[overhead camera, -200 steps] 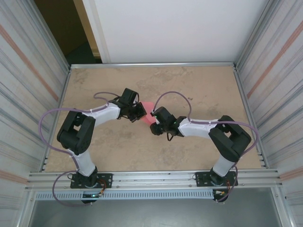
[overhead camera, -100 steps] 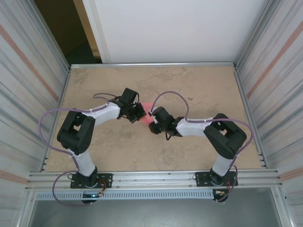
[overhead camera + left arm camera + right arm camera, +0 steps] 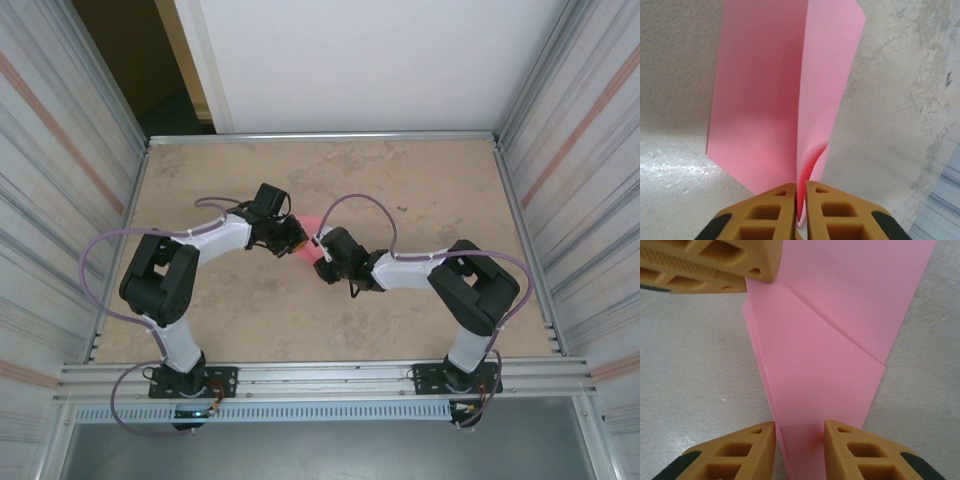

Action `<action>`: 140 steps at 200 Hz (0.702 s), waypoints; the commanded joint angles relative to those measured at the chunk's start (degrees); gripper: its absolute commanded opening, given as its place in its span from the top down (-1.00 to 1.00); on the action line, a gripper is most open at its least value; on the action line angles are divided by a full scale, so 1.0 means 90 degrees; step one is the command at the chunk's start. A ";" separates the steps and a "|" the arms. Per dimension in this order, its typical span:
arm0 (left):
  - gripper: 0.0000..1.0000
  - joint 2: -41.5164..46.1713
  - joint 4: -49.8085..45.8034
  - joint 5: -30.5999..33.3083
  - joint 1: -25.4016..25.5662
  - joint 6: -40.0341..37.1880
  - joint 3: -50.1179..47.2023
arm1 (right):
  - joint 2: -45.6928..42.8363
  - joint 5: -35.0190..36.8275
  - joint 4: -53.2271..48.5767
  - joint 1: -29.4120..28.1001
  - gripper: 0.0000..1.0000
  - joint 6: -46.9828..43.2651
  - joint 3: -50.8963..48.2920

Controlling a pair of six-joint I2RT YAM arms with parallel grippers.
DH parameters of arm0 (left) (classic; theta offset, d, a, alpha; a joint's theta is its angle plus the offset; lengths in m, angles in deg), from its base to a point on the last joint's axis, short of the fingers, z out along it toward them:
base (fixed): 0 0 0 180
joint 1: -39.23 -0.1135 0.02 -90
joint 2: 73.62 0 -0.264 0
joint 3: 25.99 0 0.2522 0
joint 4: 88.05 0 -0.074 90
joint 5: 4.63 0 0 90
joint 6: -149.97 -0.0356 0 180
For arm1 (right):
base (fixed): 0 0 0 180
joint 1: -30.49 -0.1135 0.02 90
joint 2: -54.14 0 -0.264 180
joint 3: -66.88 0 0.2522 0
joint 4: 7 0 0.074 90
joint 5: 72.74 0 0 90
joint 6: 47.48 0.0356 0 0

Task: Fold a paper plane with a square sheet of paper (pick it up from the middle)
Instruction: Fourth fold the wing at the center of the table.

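Left gripper pinched nearly closed on a raised fold of the pink paper, which fans away from its fingertips across the table. Right gripper narrowly open, its fingers straddling the paper's pointed end, which lies flat. The right wrist view adds diagonal creases and a left finger at the far corner; the overhead view shows both grippers meeting mid-table at the paper

the pink paper looks smooth and matt, the table rough and mottled.
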 commanded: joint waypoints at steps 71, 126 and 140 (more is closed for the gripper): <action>0.85 0.0117 -0.0207 -0.0142 -0.0079 0.0132 0.0207 | 0.0224 0.0204 0.0391 -0.0064 0.32 -0.0303 -0.0197; 0.82 0.0103 -0.0279 -0.0148 -0.0081 0.0095 0.0246 | 0.0172 0.0220 0.0368 -0.0079 0.39 -0.0344 -0.0192; 0.82 0.0111 -0.0321 -0.0148 -0.0082 0.0071 0.0246 | 0.0107 0.0215 0.0357 -0.0080 0.39 -0.0344 -0.0199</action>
